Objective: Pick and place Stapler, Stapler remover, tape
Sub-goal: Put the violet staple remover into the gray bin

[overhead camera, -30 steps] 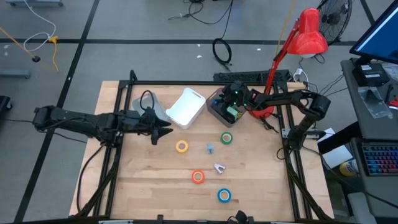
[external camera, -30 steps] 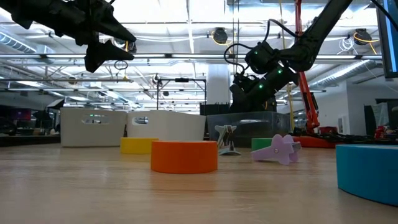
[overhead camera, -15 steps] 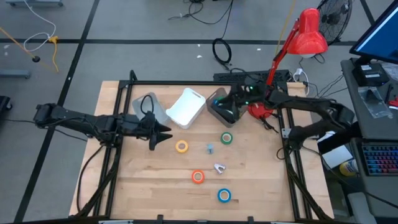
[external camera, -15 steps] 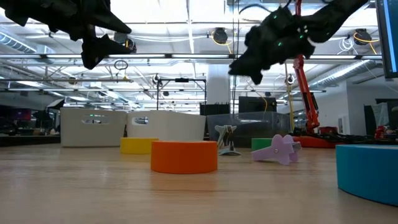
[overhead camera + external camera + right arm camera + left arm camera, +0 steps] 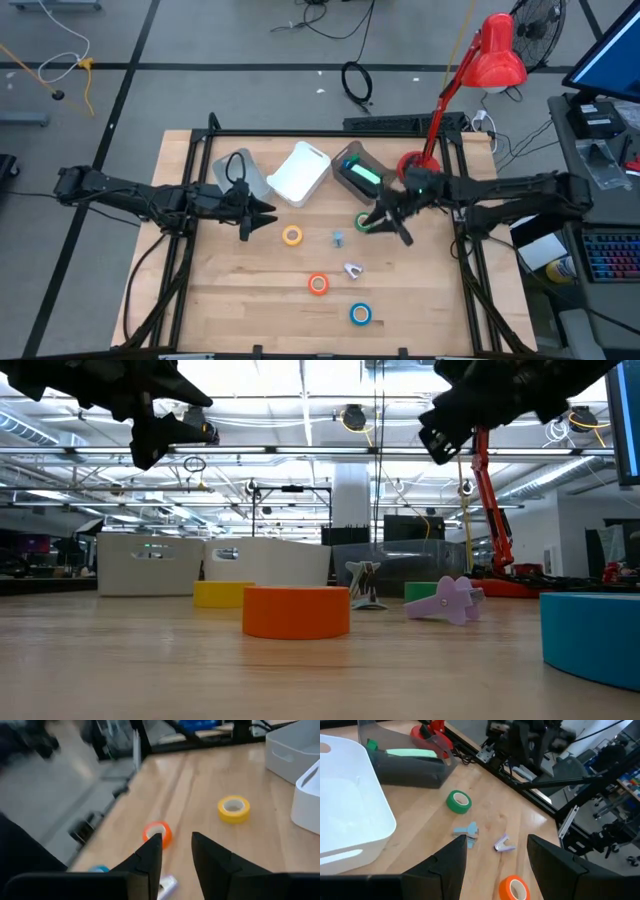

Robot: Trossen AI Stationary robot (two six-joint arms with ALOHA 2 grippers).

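Observation:
The green stapler [image 5: 361,176] lies inside the dark grey bin [image 5: 343,180] at the far middle of the table. A blue stapler remover [image 5: 338,238] and a purple one [image 5: 353,269] lie on the wood. So do the tape rolls: yellow [image 5: 292,236], orange [image 5: 318,284], blue [image 5: 360,314] and green [image 5: 361,222]. My right gripper [image 5: 382,222] hangs open in the air over the green roll, partly hiding it, with nothing between its fingers [image 5: 150,855]. My left gripper [image 5: 264,214] hovers open left of the yellow roll, holding nothing.
A white bin [image 5: 300,172] and a clear bin [image 5: 240,172] stand left of the grey one. A red desk lamp [image 5: 492,52] rises at the far right corner. Black frame rails [image 5: 462,240] run along the table's sides. Bare wood lies near the front left.
My right gripper has left the grey bin, risen, and swung toward the table's near edge, turning as it went. It now hangs over the green tape roll. The green stapler stays in the bin.

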